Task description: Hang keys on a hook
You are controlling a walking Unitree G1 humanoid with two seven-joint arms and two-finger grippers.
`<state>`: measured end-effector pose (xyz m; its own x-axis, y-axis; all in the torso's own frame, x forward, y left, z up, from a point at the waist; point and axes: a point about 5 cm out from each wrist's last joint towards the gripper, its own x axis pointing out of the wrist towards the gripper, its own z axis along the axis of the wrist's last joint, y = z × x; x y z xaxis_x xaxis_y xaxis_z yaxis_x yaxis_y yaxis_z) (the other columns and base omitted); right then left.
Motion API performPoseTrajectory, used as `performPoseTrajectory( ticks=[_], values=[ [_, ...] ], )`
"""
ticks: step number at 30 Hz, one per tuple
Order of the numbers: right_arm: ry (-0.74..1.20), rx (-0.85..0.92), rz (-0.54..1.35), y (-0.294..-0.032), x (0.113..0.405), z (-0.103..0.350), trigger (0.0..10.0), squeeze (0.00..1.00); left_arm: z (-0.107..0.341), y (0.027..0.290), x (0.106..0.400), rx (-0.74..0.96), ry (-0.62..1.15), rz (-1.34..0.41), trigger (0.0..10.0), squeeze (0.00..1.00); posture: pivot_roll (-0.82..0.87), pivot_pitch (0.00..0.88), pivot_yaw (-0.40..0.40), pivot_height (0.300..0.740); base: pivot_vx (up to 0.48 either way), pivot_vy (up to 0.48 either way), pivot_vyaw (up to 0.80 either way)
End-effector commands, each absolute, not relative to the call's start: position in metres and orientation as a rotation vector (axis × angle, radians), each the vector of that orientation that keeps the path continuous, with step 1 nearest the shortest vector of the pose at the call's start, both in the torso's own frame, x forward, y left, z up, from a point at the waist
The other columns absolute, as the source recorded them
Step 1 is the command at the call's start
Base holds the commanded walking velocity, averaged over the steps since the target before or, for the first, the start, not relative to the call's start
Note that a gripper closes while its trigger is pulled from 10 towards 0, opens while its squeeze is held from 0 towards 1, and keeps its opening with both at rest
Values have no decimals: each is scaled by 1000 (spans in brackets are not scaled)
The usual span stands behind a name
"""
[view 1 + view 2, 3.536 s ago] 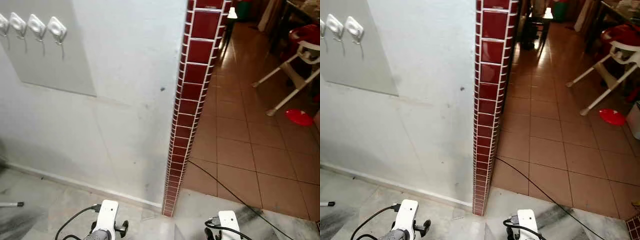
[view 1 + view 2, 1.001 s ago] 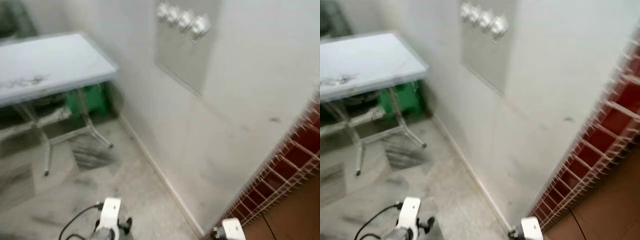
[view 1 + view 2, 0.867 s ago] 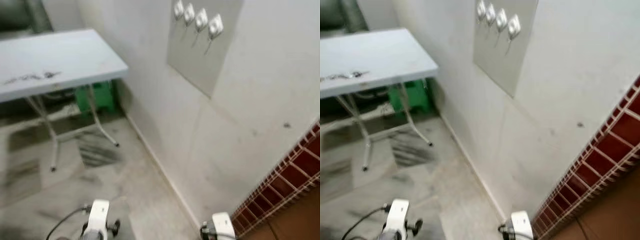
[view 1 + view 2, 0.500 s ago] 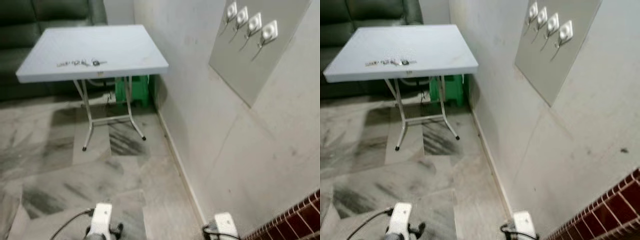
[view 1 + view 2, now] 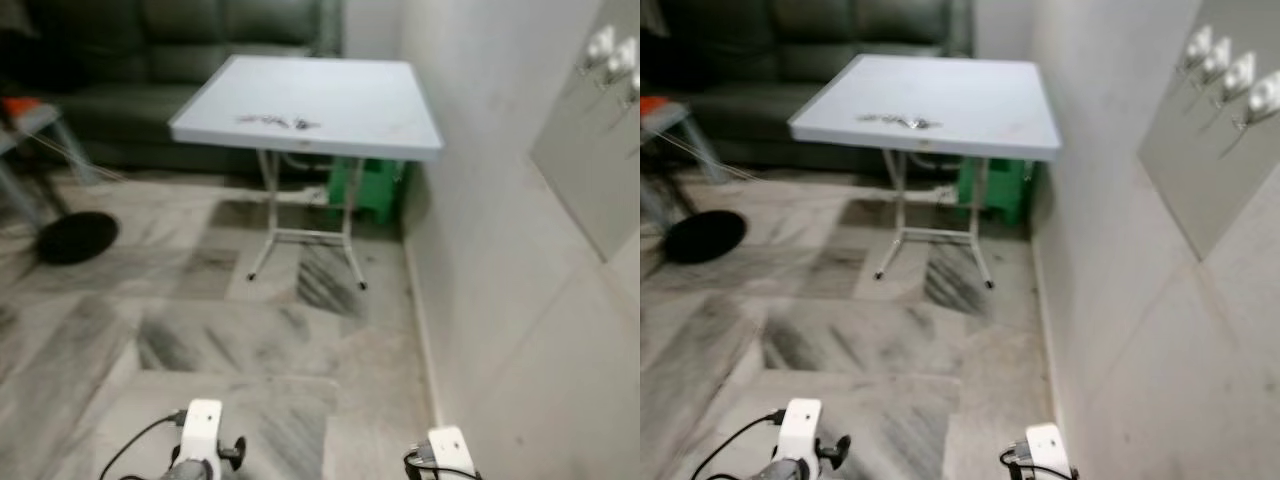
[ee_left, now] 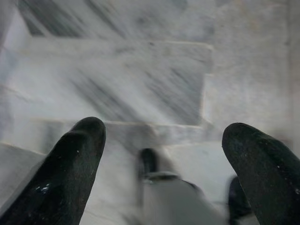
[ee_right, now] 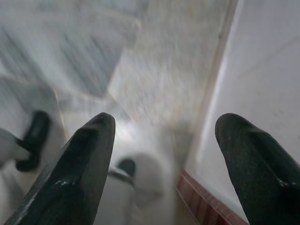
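Grey-veined marble floor point(image 5: 150, 330) took up most of the head view, with a pale wall point(image 5: 1110, 300) running along the robot's right. Dark green sofa point(image 5: 180, 40) sat at the far end. White folding table point(image 5: 380, 110) stood in front of it, close to the wall, with a green crate point(image 5: 368, 190) under its wall-side edge. Grey panel point(image 5: 1200, 190) on the wall carried a row of white hooks point(image 5: 1225, 70), well apart from the table. Black round object point(image 5: 75, 237) lay on the floor off to the left. Keys point(image 5: 278, 121) lay flat on the tabletop, toward its near edge, left of the middle, nothing touching them. Left gripper point(image 6: 161, 157) pointed down at the floor, fingers spread wide, empty. Right gripper point(image 7: 161, 150) likewise, fingers spread apart, empty, near the wall's base.
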<state>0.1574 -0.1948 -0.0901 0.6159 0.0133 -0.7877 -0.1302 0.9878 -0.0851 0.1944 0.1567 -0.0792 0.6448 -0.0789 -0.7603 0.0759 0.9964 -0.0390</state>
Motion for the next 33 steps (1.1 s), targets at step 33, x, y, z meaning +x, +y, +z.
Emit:
performPoseTrajectory(
  ticks=[33],
  values=[
    [857, -41, 60, -187, 169, -86, 10000, 0, -75, 162, 202, -44, 842, -72, 10000, 0, -14, 0, -45, 740, 0, 67, 72]
  ],
)
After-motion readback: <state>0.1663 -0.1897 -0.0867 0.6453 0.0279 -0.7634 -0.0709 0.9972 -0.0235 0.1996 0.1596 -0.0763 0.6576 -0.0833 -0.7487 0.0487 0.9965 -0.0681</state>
